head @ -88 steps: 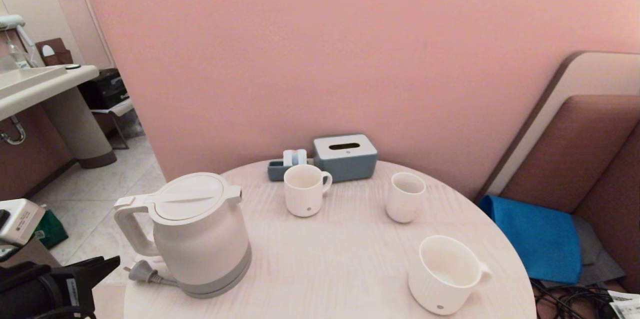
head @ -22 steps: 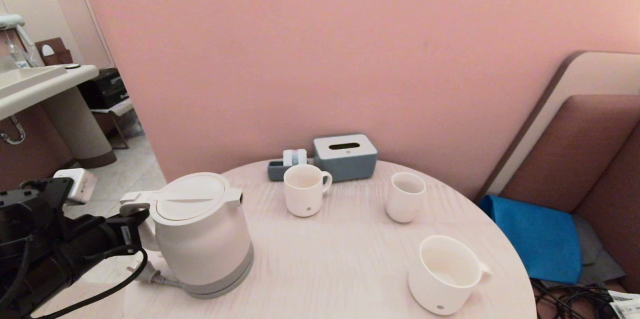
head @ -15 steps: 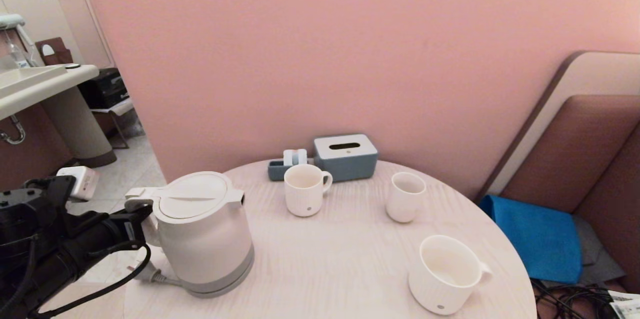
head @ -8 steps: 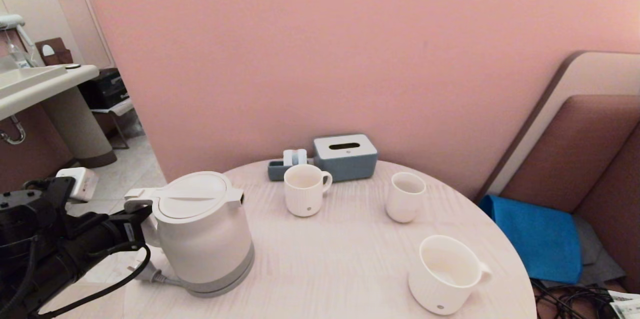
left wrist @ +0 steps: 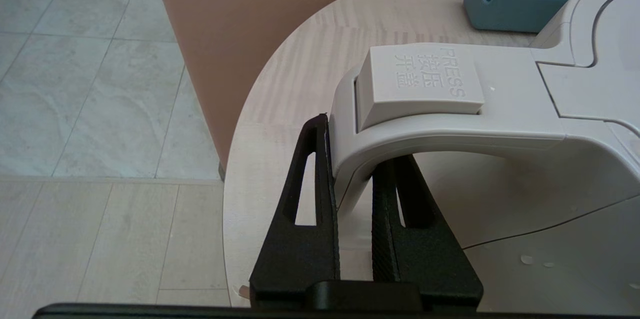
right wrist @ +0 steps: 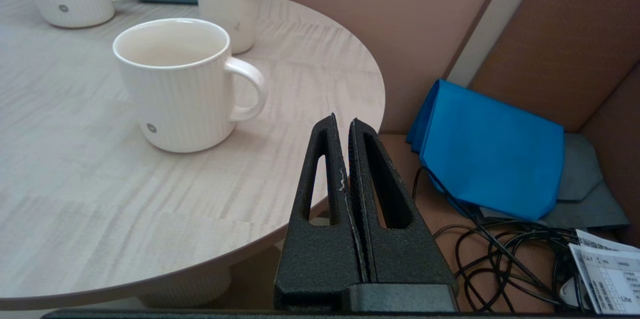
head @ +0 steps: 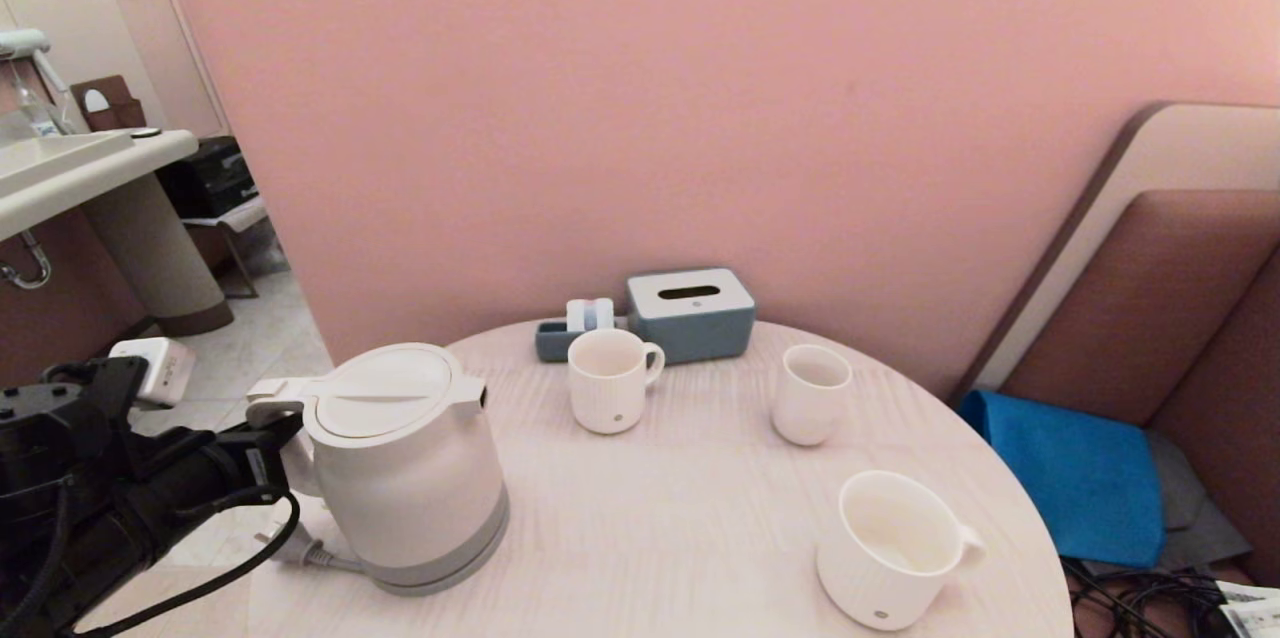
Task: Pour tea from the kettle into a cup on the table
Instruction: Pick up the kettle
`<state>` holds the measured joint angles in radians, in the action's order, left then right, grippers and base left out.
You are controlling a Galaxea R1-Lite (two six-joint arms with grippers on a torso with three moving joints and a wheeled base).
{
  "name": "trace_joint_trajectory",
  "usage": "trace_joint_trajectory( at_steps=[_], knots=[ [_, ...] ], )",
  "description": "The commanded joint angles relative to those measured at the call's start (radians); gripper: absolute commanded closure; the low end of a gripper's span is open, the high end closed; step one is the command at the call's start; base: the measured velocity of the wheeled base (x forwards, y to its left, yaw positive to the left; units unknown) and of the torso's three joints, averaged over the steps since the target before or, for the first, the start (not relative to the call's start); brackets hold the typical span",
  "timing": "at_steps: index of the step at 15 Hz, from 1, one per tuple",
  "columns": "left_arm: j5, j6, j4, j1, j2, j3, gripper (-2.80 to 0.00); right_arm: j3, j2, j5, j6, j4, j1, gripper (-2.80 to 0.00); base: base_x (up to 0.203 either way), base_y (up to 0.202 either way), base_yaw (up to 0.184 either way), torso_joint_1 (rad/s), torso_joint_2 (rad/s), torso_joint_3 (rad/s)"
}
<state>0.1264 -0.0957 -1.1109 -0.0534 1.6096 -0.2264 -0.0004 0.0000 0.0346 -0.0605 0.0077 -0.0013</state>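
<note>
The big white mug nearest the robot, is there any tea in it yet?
No. In the right wrist view the cup stands empty on the table, its pale inside showing no reddish liquid.

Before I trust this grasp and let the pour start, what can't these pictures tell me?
- Tea level: the kettle's closed lid hides the inside in head and left wrist views.
- Kettle spout: in the left wrist view, cut off by the frame edge.
- Left end effector: in the head view, the kettle hides one side of the handle.
- Right end effector: outside the head view.
</note>
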Motion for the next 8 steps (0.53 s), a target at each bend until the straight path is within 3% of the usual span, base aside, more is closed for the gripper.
trace_joint_trajectory(
  at_steps=[1,8],
  knots=[
    [0.001,-0.001,-0.004,0.000,0.001,0.001,0.00,-0.001,0.000,0.001,-0.001,0.000,0.000,0.00,0.000,0.000,0.000,0.000,0.00,0.000],
    [0.001,0.001,-0.006,0.000,0.003,0.017,0.00,0.000,0.000,0.001,-0.001,0.000,0.000,0.00,0.000,0.000,0.000,0.000,0.00,0.000]
  ],
)
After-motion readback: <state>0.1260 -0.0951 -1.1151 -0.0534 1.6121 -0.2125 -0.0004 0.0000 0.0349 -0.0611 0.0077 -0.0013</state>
